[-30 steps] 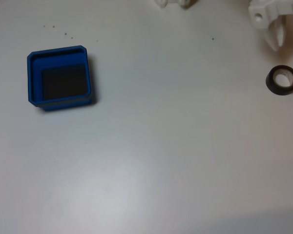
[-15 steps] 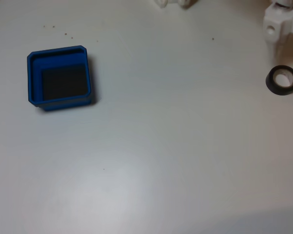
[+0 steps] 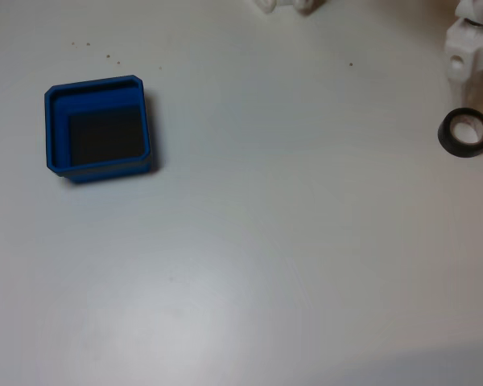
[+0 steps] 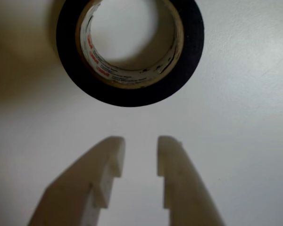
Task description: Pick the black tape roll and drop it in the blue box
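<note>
The black tape roll (image 3: pixel 450 140) lies flat near the right edge of the white table, its pale core facing up. In the wrist view the black tape roll (image 4: pixel 132 96) sits just beyond my gripper (image 4: pixel 140 142). The white fingers (image 4: pixel 108 160) are slightly parted and hold nothing, stopping short of the roll without touching it. A white part of my arm (image 3: pixel 471 55) hangs just above the roll in the fixed view. The blue box (image 3: pixel 51 133), with a dark floor, stands far to the left.
White pieces of the arm's base (image 3: pixel 286 5) poke in at the top edge. A few small dark specks (image 3: pixel 108 56) mark the table above the box. Bare white tabletop (image 3: pixel 290 225) stretches between box and roll.
In the fixed view the arm has shifted right and turned, so the fingers seen a second ago no longer show. Tape roll and box have not moved.
</note>
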Robot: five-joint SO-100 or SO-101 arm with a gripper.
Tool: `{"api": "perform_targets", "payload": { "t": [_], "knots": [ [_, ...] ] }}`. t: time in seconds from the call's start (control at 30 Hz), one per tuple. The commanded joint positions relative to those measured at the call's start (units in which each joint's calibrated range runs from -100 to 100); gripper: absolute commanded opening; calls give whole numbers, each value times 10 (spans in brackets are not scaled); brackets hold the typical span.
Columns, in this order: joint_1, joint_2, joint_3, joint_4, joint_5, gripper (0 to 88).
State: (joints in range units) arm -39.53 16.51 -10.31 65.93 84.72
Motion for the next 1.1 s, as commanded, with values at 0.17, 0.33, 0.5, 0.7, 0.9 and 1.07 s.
{"api": "perform_targets", "payload": {
  "t": [0.17,0.33,0.5,0.7,0.9,1.07],
  "knots": [
    [5,-3,-37,5,1,7],
    [18,1,-37,4,-2,7],
    [45,45,-41,4,3,7],
    [59,56,-41,-10,-1,12],
    [59,56,-41,-21,-2,66],
    [59,56,-49,-22,-2,136]
  ]
}}
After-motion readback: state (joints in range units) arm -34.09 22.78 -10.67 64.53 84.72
